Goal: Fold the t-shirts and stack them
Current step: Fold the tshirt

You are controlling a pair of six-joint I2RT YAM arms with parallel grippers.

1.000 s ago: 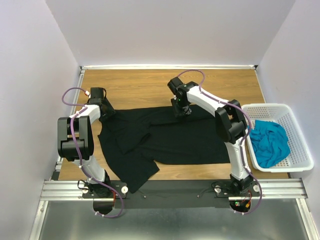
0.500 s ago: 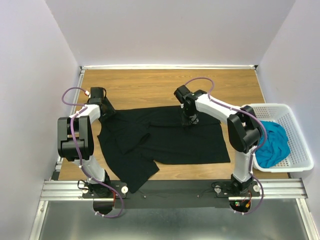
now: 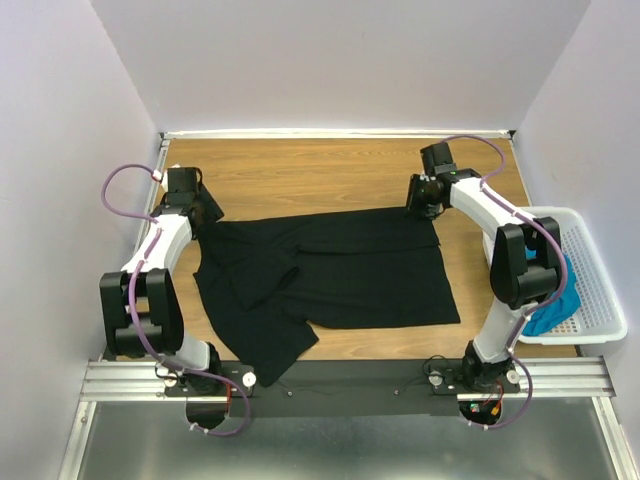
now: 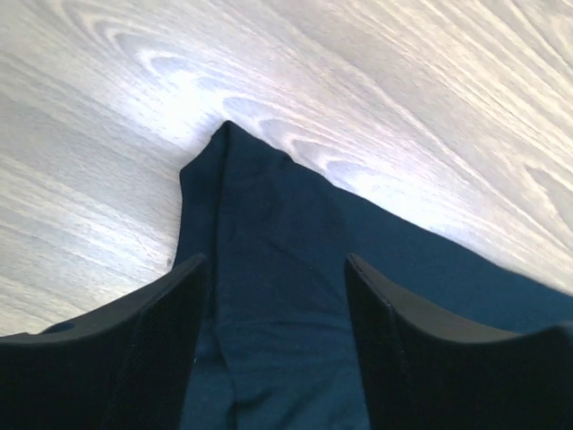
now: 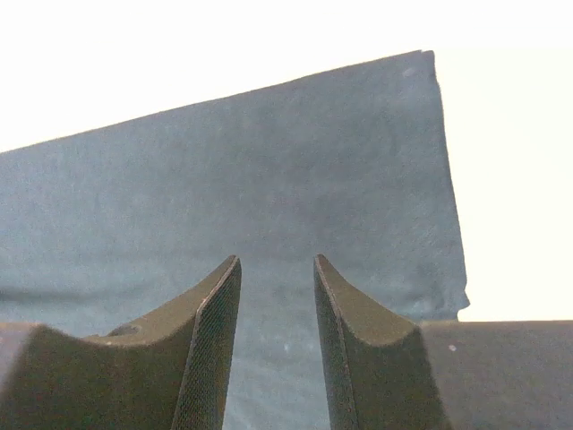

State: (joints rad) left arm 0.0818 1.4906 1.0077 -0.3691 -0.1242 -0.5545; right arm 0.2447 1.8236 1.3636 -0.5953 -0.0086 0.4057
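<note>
White lattice basket [image 3: 598, 292] right of and nearer than the right tool [image 3: 424, 203], holding the teal t-shirt [image 3: 552, 318], partly hidden behind the right arm. Black t-shirt [image 3: 330, 270] spread on the wooden table [image 3: 300, 175], reaching from one tool to the other. Left tool [image 3: 204, 211] released, fingers wide apart over the shirt's pointed corner. Right tool narrowly parted above the opposite far corner, gripping nothing.

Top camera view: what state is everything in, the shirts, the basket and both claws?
Black t-shirt: spread on the table, left side rumpled.
Teal t-shirt: crumpled in the basket.
Basket: upright, holding the teal t-shirt.
Left gripper: open, at the black t-shirt's far left corner.
Right gripper: open, at its far right corner.
</note>
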